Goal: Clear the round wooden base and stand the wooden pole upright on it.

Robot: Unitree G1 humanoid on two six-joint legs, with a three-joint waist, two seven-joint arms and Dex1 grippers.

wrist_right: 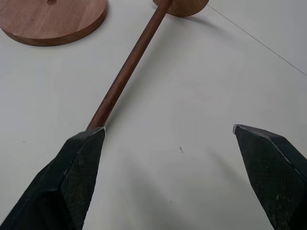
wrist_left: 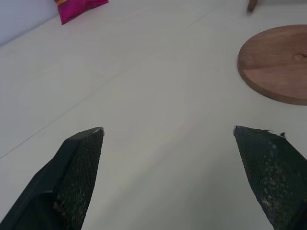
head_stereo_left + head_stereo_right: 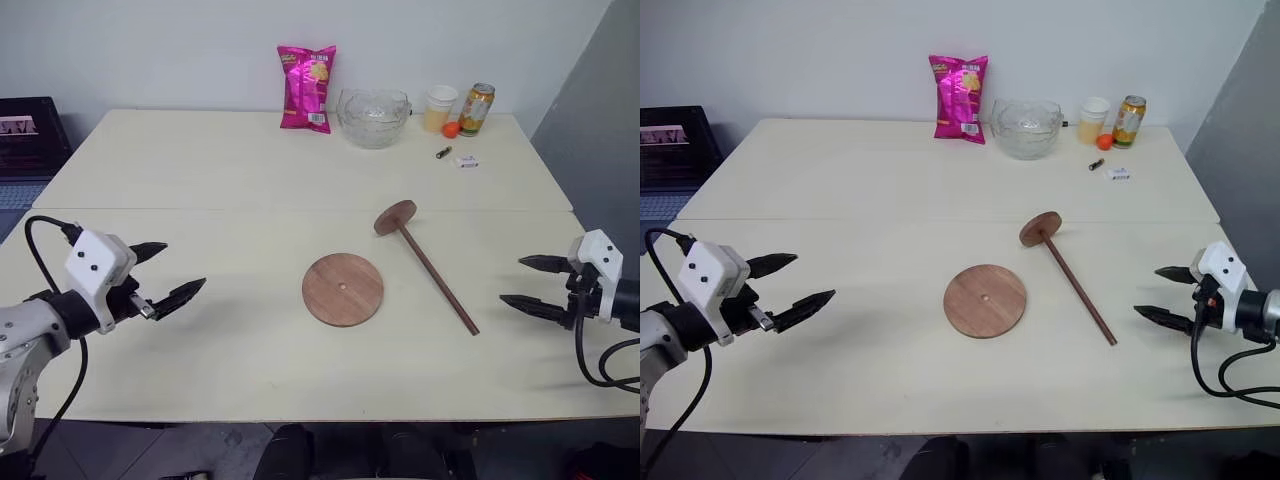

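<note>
On table point(image 3: 200, 190): one base point(image 3: 343, 289), one pole point(image 3: 432, 266)

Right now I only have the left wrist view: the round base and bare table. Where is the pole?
Observer: The wooden pole lies flat on the table, beside the round wooden base on the right arm's side, not touching it.
Operator: Is the right gripper on it?
Observer: No. The right gripper is open, near the pole's bare end, holding nothing.
Operator: Where's its disc end?
Observer: It points away from the robot, toward the glass bowl.
</note>
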